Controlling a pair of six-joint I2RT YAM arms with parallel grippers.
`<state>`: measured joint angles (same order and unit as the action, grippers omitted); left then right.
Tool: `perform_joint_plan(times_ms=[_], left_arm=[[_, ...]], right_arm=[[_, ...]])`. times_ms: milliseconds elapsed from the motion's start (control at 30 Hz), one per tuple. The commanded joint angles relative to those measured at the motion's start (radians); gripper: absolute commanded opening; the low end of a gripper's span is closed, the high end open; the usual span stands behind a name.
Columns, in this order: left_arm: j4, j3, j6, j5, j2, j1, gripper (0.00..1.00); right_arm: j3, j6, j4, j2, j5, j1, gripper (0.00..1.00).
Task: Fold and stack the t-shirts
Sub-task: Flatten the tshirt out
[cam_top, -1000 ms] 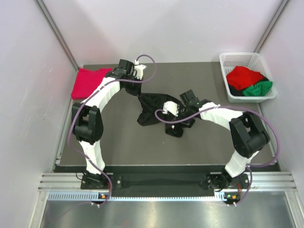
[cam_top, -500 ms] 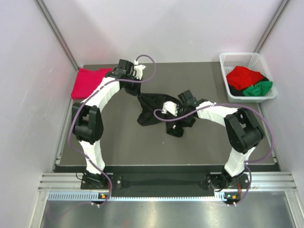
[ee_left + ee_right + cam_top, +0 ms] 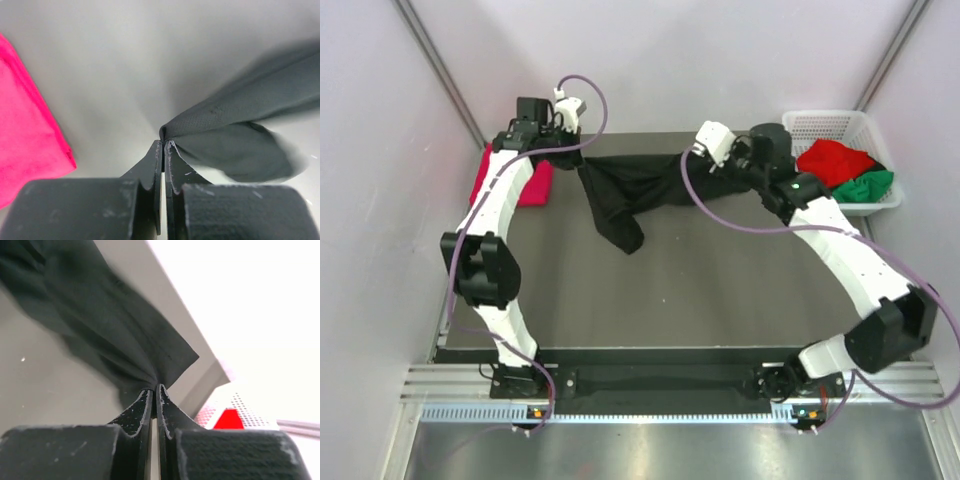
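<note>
A black t-shirt (image 3: 630,185) hangs stretched between both arms above the back of the table, one end drooping toward the middle. My left gripper (image 3: 572,157) is shut on its left end; the left wrist view shows the black cloth (image 3: 235,130) pinched at my gripper (image 3: 164,144). My right gripper (image 3: 705,165) is shut on the right end, with cloth (image 3: 125,330) bunched at my gripper (image 3: 154,388). A folded crimson-pink t-shirt (image 3: 525,180) lies at the back left, also showing as pink cloth (image 3: 27,125). Red (image 3: 835,160) and green (image 3: 868,185) t-shirts lie in the basket.
A white mesh basket (image 3: 800,128) stands at the table's back right corner, its wall (image 3: 250,410) visible past the right gripper. Pale walls enclose the table on three sides. Purple cables loop from both arms.
The right gripper has shut on the black t-shirt and lifted it back and to the right. The left gripper has carried its end back and left, stretching the shirt out between them.
</note>
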<state>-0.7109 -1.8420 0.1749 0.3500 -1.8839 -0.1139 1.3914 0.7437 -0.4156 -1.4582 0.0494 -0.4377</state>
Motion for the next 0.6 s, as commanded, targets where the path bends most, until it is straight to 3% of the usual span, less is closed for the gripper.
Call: perform_joint_plan(times_ms=[0,200,333,567], left_arm=[[0.005,-0.016,0.041,0.133,0.155,-0.015,0.00],[-0.039,0.125,0.104,0.256,0.363,-0.015,0.00],[-0.021,0.171,0.101,0.265,0.479,-0.015,0.00],[-0.019,0.289,0.094,0.253,0.416,-0.015,0.00]], right_arm=[[0.026,-0.073,-0.035,0.091,0.001,0.010,0.00],[-0.009,-0.164,-0.129,0.252,0.093,0.008,0.01],[-0.102,-0.179,-0.123,0.335,0.090,0.008,0.01],[-0.293,-0.113,-0.025,0.309,0.087,0.008,0.00]])
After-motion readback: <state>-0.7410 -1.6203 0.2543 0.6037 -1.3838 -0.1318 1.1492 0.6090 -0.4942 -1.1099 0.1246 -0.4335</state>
